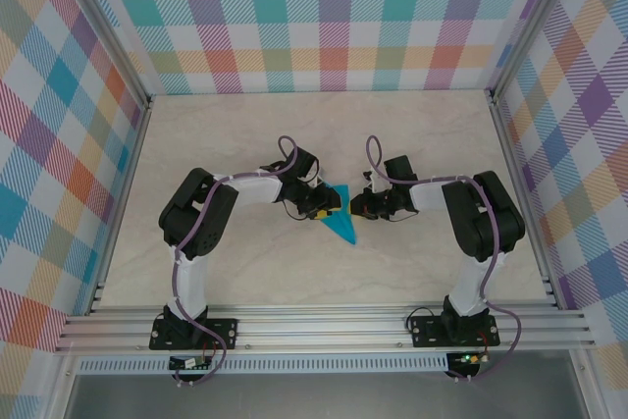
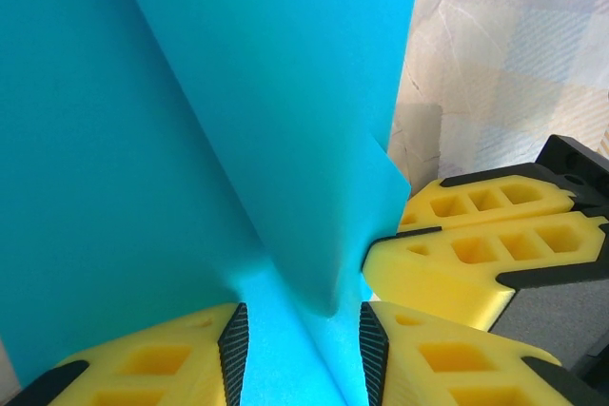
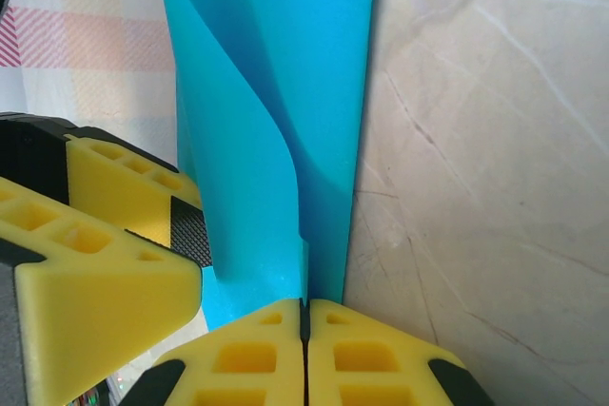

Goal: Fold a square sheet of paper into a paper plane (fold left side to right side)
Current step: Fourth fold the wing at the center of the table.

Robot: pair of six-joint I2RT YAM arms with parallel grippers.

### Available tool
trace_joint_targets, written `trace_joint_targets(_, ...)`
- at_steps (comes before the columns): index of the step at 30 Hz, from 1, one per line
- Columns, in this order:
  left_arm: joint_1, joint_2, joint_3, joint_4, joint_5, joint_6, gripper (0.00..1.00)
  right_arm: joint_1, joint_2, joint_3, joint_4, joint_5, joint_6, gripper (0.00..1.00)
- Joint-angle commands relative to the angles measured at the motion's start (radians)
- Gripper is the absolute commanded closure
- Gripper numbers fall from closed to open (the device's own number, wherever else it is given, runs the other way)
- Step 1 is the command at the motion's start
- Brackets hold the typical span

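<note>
The turquoise sheet of paper (image 1: 342, 227) lies mid-table, folded into a pointed wedge, the paper plane's shape. Both grippers meet over its far end. My left gripper (image 1: 322, 205) comes from the left. In the left wrist view its jaws (image 2: 303, 354) stand apart, straddling a raised fold of the paper (image 2: 190, 121). My right gripper (image 1: 359, 206) comes from the right. In the right wrist view it (image 3: 304, 325) is shut, and a curled flap of the paper (image 3: 257, 92) runs into the seam between its pads. The right fingers (image 2: 476, 263) sit beside the left jaws; the left fingers (image 3: 95, 278) show beside the flap.
The beige marbled tabletop (image 1: 245, 134) is enclosed by checked walls (image 1: 314, 17) at the back and both sides. An aluminium rail (image 1: 324, 326) carrying both arm bases runs along the near edge.
</note>
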Motion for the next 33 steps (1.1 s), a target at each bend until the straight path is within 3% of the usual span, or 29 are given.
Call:
trace_joint_targets(1,-0.020,0.028,0.009,-0.033,-0.024,0.007,0.61,0.005,0.025,0.006,-0.002,-0.013,-0.020,0.94)
trace_joint_targets(21,-0.023,0.034,0.013,-0.033,-0.024,0.004,0.60,0.017,-0.053,-0.040,0.000,-0.022,-0.004,0.93)
trace_joint_targets(33,-0.023,0.035,0.020,-0.041,-0.022,0.006,0.60,0.017,-0.006,-0.002,-0.034,0.015,-0.017,0.92)
